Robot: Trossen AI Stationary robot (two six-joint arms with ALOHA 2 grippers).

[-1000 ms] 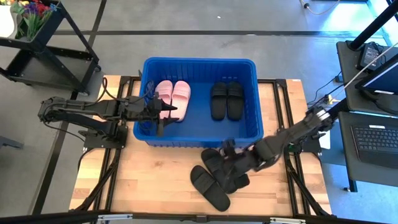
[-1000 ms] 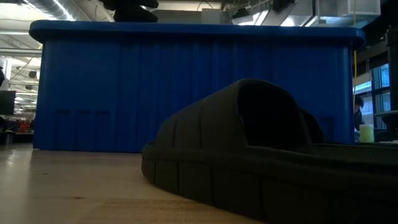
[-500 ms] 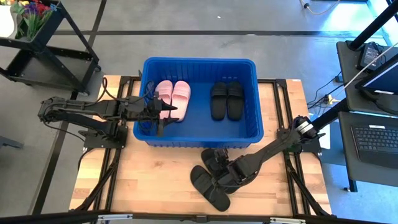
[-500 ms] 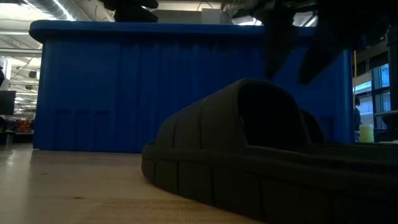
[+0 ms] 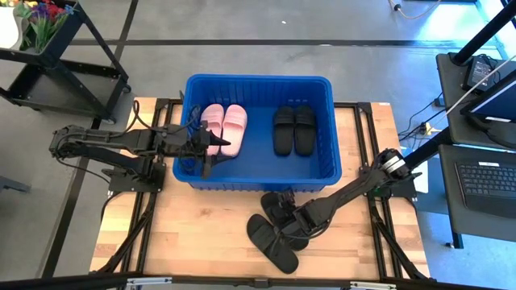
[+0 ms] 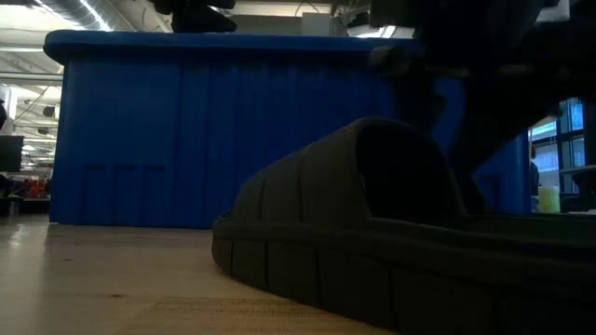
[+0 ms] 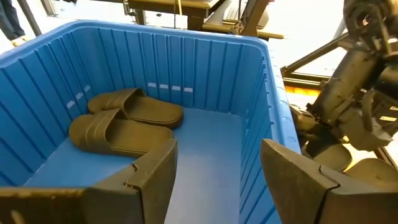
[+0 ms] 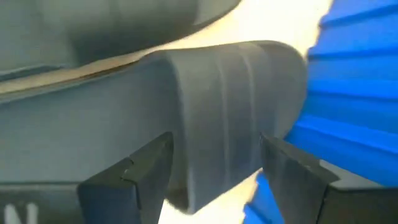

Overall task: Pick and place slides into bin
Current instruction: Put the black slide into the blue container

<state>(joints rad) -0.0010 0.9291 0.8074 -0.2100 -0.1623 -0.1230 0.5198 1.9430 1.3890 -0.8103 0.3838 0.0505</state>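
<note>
Right gripper [image 5: 284, 226] is down over the two black slides [image 5: 278, 211] left on the table – jaws spread around a strap, not clenched yet. They lie just in front of the bin [image 5: 260, 184], so it's the nearer arm – left gripper [image 5: 211, 147] hangs open, empty, above the tub.

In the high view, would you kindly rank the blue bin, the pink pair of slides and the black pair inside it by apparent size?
1. The blue bin, clearly largest.
2. The pink pair and the black pair in the bin look about alike; I would not rank them.
</note>
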